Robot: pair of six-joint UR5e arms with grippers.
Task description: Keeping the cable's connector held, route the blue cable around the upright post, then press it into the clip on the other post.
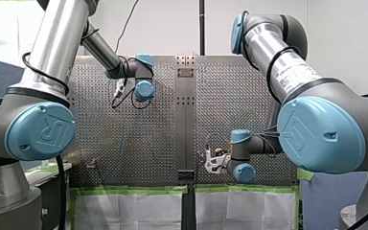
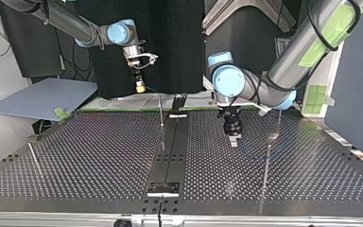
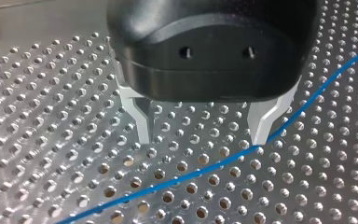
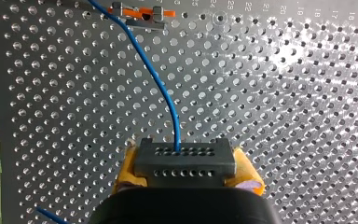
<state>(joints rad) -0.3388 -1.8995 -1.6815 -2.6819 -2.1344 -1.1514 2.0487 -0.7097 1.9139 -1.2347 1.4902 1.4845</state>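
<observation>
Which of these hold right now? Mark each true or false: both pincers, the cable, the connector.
1. My right pincer is shut on the connector. True.
2. My left pincer is clamped on the blue cable. False: its fingers stand apart, and the cable lies ungripped on the table, passing one fingertip.
3. From the connector, the blue cable runs up to an orange clip. True.
4. My right pincer's pads are black. False: they are yellow.
</observation>
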